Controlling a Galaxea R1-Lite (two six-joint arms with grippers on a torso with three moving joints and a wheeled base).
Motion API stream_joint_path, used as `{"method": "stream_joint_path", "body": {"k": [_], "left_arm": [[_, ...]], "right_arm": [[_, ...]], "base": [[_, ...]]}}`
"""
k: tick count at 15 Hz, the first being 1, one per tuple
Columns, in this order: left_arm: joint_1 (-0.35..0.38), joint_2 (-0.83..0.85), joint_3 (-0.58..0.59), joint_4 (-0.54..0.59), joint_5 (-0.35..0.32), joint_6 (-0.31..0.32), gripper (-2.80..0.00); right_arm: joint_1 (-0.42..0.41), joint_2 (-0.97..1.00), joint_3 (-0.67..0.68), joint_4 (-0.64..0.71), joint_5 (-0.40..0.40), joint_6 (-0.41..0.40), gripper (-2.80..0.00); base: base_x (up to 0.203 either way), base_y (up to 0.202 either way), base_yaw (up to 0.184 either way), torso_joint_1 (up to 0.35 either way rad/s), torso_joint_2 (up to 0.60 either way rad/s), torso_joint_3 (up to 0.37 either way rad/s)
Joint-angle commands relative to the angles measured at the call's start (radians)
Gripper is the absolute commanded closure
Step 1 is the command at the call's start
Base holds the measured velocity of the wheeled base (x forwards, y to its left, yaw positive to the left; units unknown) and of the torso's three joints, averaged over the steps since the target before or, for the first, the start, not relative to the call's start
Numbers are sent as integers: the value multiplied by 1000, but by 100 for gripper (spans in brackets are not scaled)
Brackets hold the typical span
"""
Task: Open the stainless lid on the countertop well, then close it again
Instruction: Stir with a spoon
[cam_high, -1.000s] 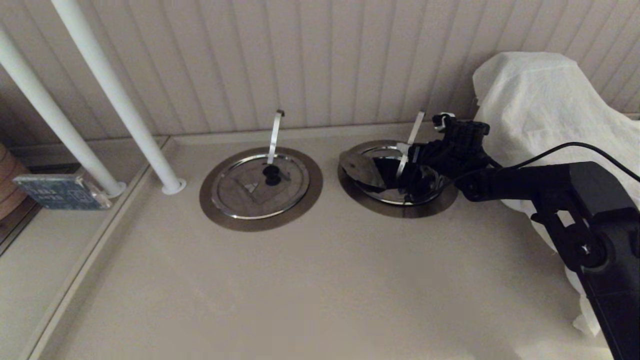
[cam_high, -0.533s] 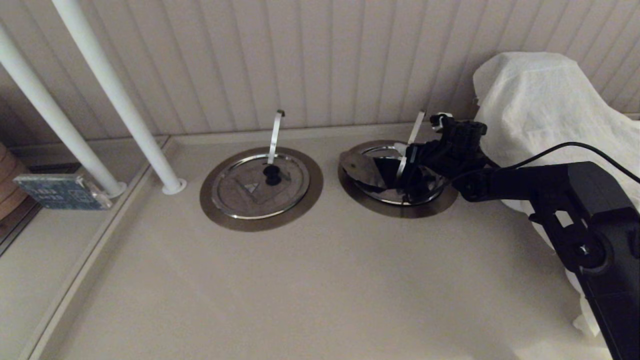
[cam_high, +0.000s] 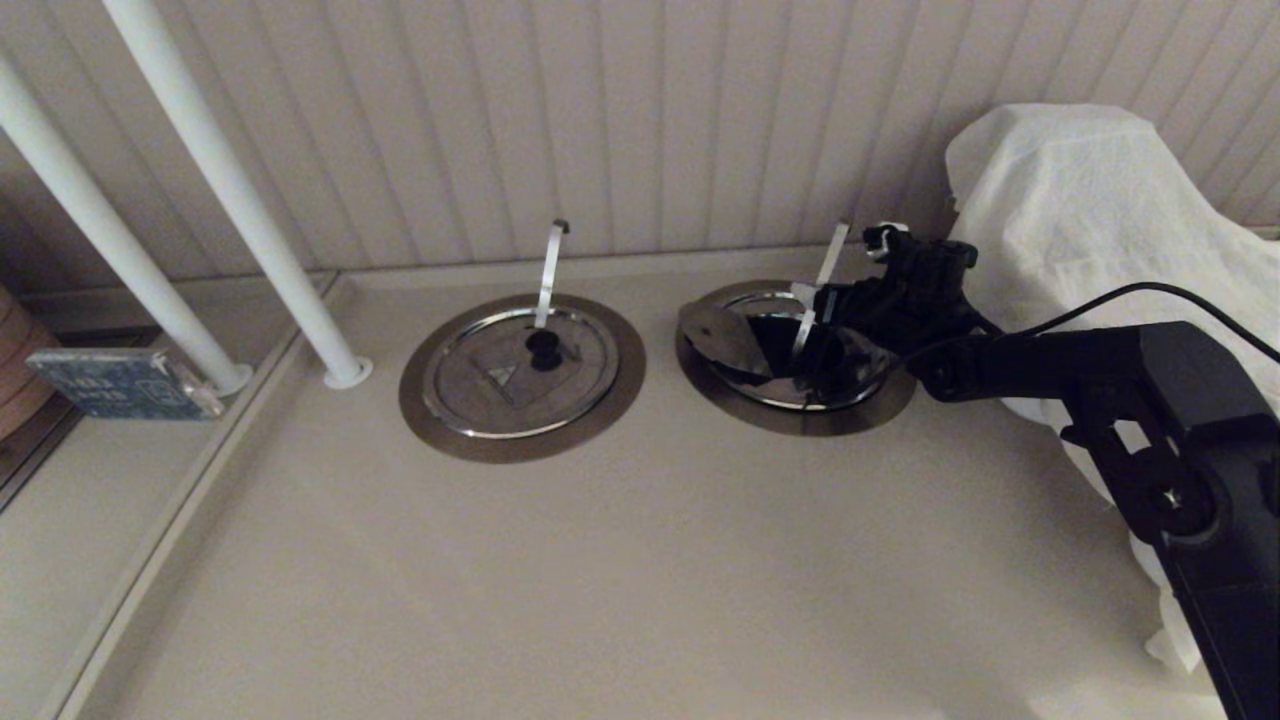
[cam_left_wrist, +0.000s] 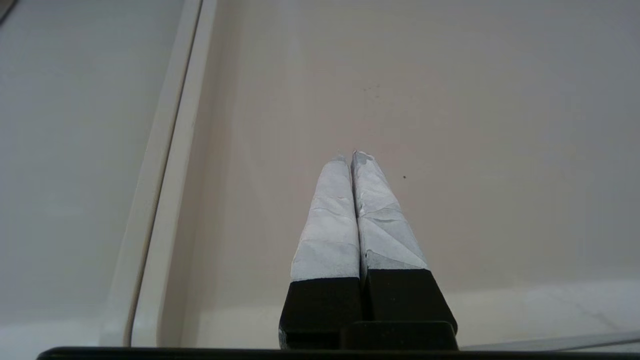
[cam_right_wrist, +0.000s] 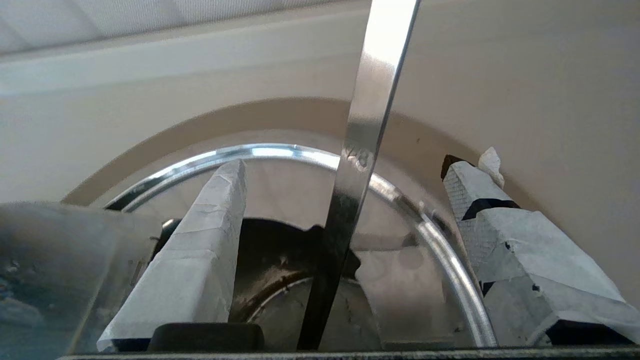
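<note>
The right pincer (cam_high: 815, 335), fingers spread and pinching nothing, hovers over the countertop well (cam_high: 795, 412); the slanted steel strip (cam_right_wrist: 367, 130) stands between its fingers. The stainless lid (cam_high: 722, 337) sits tilted, propped open on the well's far edge from the pincer. Closing here would likely catch the strip, or nudge the lid into dropping. The left pincer (cam_left_wrist: 350, 156) is pressed together, parked over the worktop (cam_left_wrist: 500, 125).

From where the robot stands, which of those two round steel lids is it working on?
Find the white cloth-covered bundle at the right of the beige countertop; the bronze-ringed well sits just left of it. Its round polished steel lid is tipped up over a dark opening, under the right end effector, whereas the twin lid lies flat.
</note>
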Motion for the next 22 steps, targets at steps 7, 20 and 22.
{"method": "stream_joint_path", "body": {"k": [7,20,22], "left_arm": [[0,0,-2,1,2,-18,0],[0,0,4,-19,5,-20,0],[0,0,4,-19,5,-20,0]], "right_arm": [[3,-6,1,-25,-14,1,-280],[31,-35,1,-117,-77,7,-280],[31,-35,1,-117,-82,7,-280]], "base": [[0,0,0,3,1,-83],[0,0,0,1,0,-40],[0,0,0,0,0,0]]}}
